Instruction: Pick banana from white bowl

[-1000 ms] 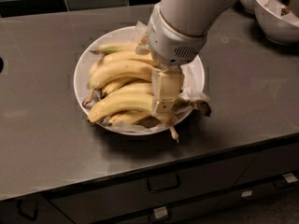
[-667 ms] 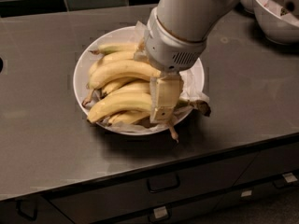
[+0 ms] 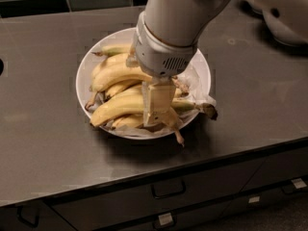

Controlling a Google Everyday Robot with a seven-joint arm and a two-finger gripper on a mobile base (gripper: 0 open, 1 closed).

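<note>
Gripper [image 3: 159, 110]: low in white bowl [image 3: 82, 76], over banana [image 3: 118, 110]; closure cannot tell. Risk: crowded neighbours snag, banana slips onto desk [image 3: 48, 153].

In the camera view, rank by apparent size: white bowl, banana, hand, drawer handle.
1. white bowl
2. banana
3. hand, down among the bananas; nearer the camera, so unsure
4. drawer handle

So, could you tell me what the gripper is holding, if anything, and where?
Cannot tell: the gripper sits low over the front banana in the white bowl.
</note>
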